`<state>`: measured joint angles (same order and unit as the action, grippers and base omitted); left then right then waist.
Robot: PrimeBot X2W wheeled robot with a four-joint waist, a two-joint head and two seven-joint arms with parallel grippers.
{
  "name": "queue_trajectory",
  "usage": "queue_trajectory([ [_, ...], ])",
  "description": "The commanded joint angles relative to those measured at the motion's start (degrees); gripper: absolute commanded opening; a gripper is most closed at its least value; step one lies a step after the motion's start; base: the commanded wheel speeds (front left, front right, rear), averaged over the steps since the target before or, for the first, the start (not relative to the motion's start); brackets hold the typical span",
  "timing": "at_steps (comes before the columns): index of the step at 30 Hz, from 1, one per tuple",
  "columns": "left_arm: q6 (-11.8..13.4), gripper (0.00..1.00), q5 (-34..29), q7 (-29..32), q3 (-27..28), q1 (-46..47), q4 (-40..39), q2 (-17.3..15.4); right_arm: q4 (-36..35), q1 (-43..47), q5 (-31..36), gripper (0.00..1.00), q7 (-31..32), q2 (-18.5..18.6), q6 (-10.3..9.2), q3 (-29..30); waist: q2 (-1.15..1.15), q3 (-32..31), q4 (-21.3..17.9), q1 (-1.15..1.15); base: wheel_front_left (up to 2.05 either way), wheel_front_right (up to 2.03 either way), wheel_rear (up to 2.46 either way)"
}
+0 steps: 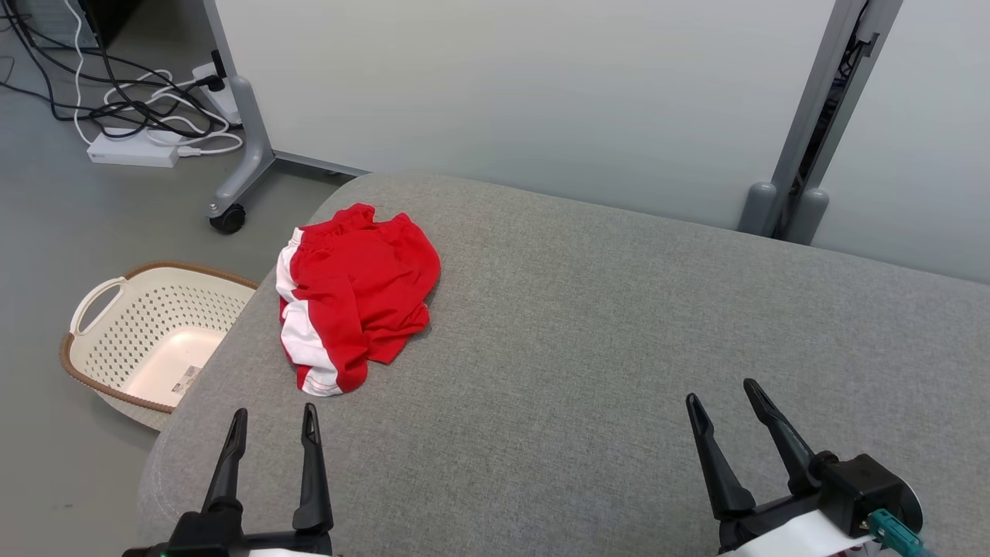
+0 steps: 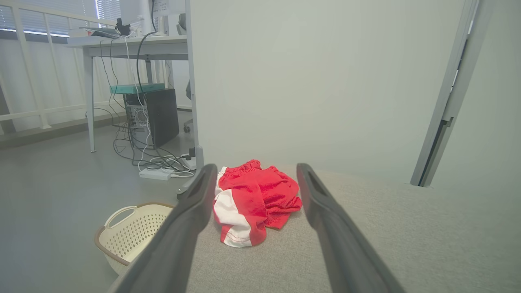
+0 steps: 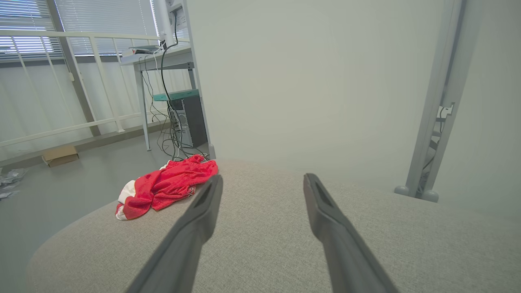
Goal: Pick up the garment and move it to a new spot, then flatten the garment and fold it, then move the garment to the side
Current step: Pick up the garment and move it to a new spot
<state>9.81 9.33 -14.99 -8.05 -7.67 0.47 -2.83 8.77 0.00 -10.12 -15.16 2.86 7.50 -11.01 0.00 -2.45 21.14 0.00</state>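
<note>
The garment is a crumpled pair of red shorts with white side stripes, lying near the left edge of the grey padded surface. My left gripper stands open at the lower left, a little in front of the garment and apart from it. In the left wrist view the garment lies ahead between the open fingers. My right gripper stands open at the lower right, far from the garment. The right wrist view has the garment off to the left of my right gripper.
A cream perforated laundry basket sits on the floor just left of the grey surface. Behind stands a pale partition on grey wheeled legs, with cables and a power strip on the floor. A second grey post rises at the back right.
</note>
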Motion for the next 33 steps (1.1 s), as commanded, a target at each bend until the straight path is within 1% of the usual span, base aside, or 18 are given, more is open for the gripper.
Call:
queue_trajectory([
  [1,0.38,1.00,0.34,-0.22,0.35,0.12,-0.18,-0.16,0.20,0.22,0.07,1.00,-0.02,0.16,-0.02,0.20,0.00,0.03,0.09,0.00,0.00,0.00,0.00],
  [12,0.77,1.00,1.32,-0.22,1.45,0.72,0.33,-0.17,0.29,-0.26,0.30,1.00,-0.02,0.21,-0.02,-0.33,0.00,1.07,-0.40,0.00,0.00,0.00,0.00],
  [19,-0.17,1.00,2.56,-0.22,2.89,5.08,2.29,-0.16,-0.44,-1.88,0.77,1.00,-0.02,1.59,-0.02,-0.58,0.00,4.18,-1.11,0.00,0.00,0.00,0.00],
  [24,-0.60,1.00,3.39,-0.22,4.04,10.64,4.61,-0.15,-1.00,-4.15,1.74,1.00,-0.02,3.44,-0.02,-1.65,0.00,8.04,-2.22,0.00,0.00,0.00,0.00],
  [33,-1.80,1.00,5.60,-0.21,6.36,24.68,13.29,-0.17,-2.07,-9.34,2.92,1.00,-0.02,7.70,-0.02,-3.34,0.00,16.43,-4.28,0.00,0.00,0.00,0.00],
])
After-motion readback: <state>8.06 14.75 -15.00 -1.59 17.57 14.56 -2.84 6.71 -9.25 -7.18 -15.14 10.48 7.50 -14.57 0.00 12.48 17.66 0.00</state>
